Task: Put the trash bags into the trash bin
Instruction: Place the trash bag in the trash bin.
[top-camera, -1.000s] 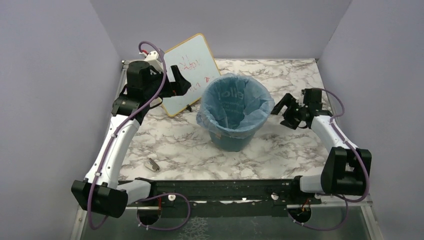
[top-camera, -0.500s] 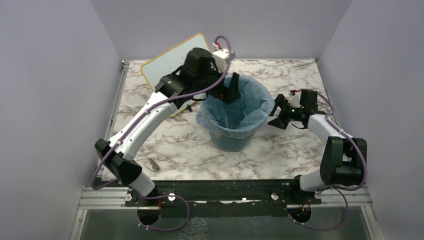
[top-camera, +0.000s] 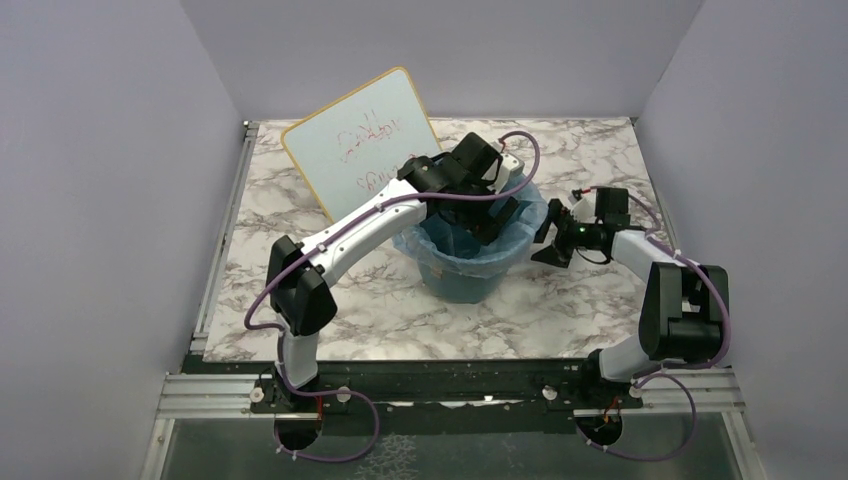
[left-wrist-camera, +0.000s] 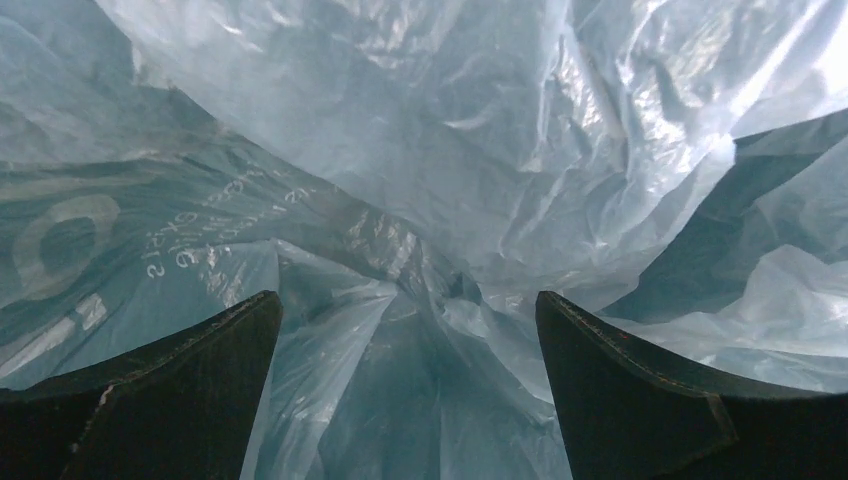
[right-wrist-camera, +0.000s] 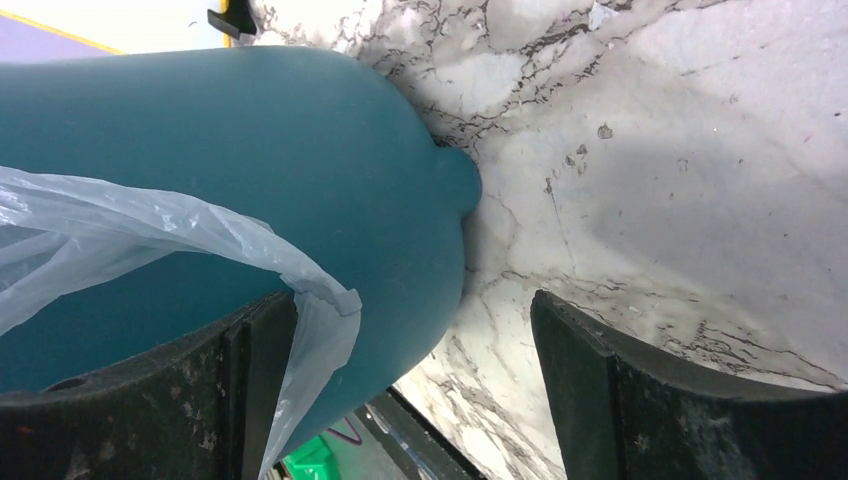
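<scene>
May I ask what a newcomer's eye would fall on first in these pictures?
The teal trash bin at the middle of the marble table, with the pale-blue trash bag lining it and spilling over its rim. The left gripper hangs open inside the bin's mouth, while the right gripper stands open beside the bin's right wall. A whiteboard stands at the back left.

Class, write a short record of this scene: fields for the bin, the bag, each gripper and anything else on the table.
bin: teal trash bin, upright on the marble table
bag: pale-blue trash bag lines the bin, edge draped over the rim
left gripper: open, inside the lined bin, holding nothing
right gripper: open, beside the bin's outer wall
other: whiteboard behind the bin, to the left
</scene>
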